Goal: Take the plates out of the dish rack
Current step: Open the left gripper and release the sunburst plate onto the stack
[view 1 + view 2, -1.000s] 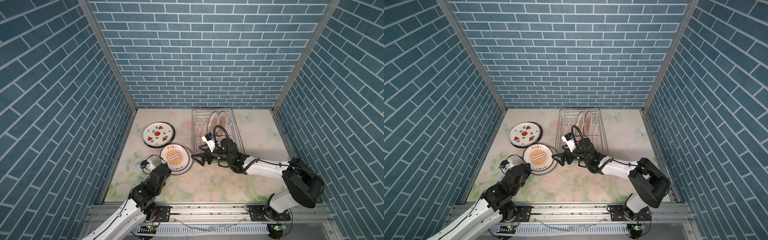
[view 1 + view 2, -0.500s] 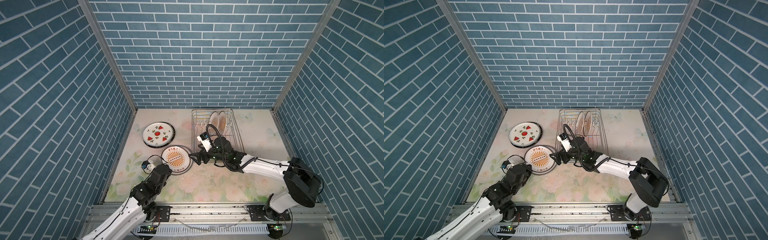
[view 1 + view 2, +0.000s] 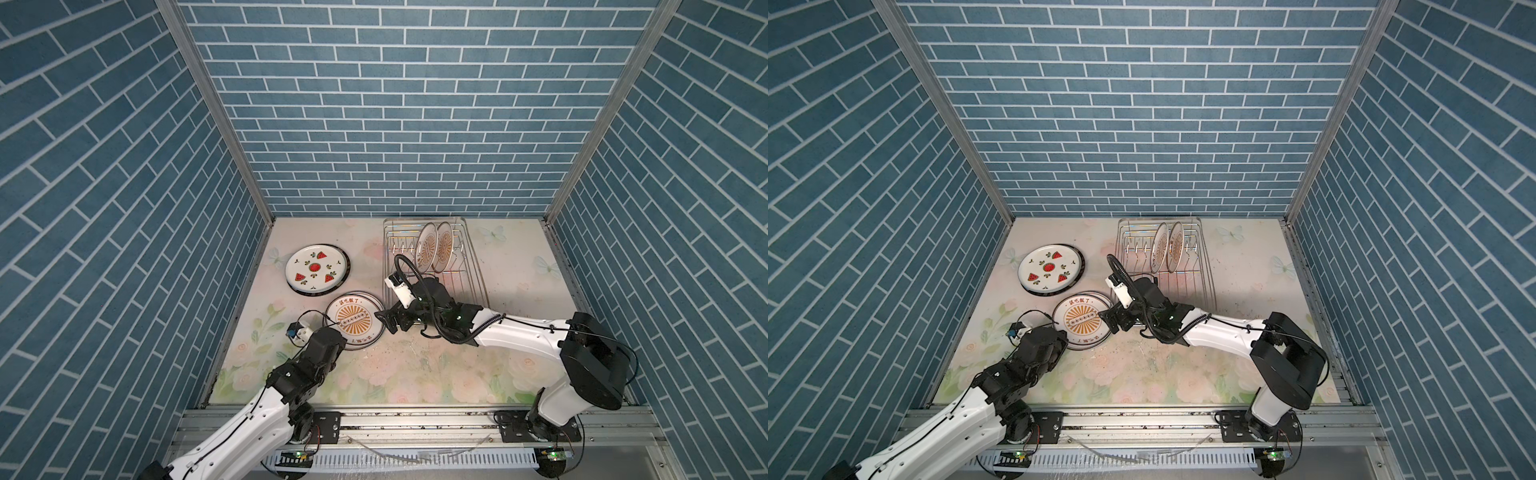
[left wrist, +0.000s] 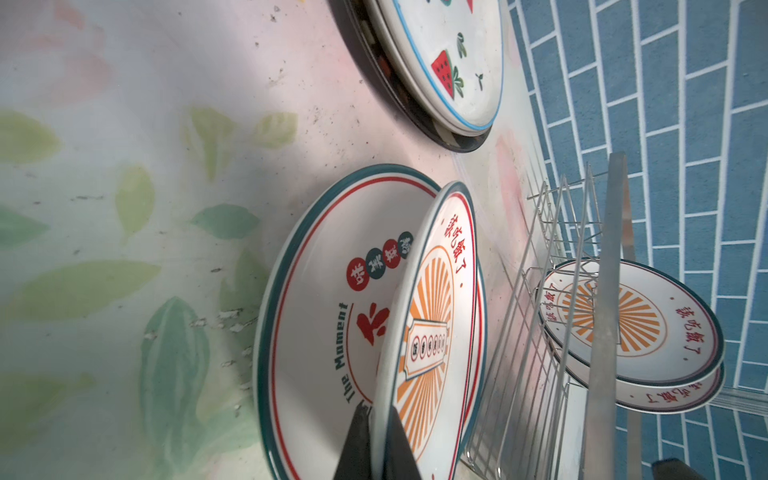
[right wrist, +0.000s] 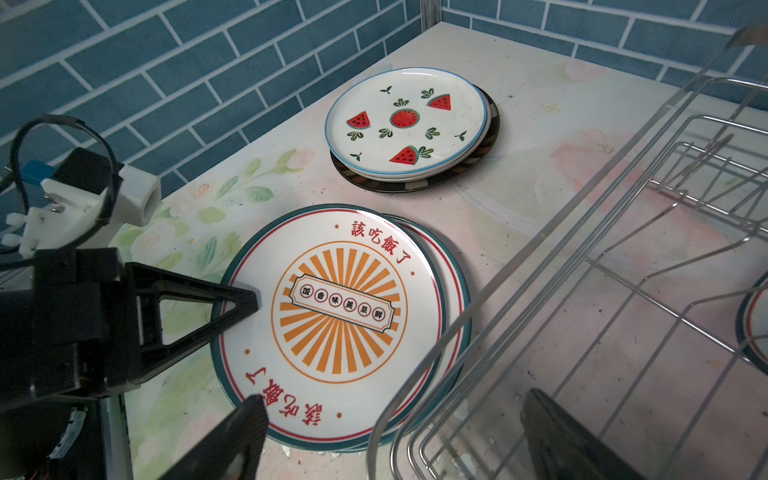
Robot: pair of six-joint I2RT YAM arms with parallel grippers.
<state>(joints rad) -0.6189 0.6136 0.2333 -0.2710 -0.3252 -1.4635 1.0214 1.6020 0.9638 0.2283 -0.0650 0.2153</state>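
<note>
An orange-sunburst plate (image 3: 354, 319) (image 3: 1082, 319) (image 5: 338, 309) lies left of the dish rack (image 3: 473, 266) (image 3: 1208, 270), partly over a red-and-black lettered plate (image 4: 324, 316). My left gripper (image 4: 376, 411) (image 3: 328, 328) is shut on the sunburst plate's (image 4: 432, 311) near rim, which is lifted off the plate beneath. My right gripper (image 5: 395, 407) (image 3: 386, 322) (image 3: 1111, 320) stands open at that plate's right edge, by the rack's (image 5: 582, 232) front-left corner, holding nothing. Two sunburst plates (image 3: 434, 249) (image 3: 1167, 248) (image 4: 648, 324) stand upright in the rack.
A watermelon plate (image 3: 316, 268) (image 3: 1049, 268) (image 5: 405, 122) (image 4: 453, 54) tops a small stack on a dark-rimmed plate at the back left. Blue brick walls close in the left, back and right. The floral tabletop (image 3: 407, 374) stretches to the front rail.
My right arm has shifted only slightly, keeping its open gripper at the sunburst plate's right edge. The left gripper has kept its hold on that plate.
</note>
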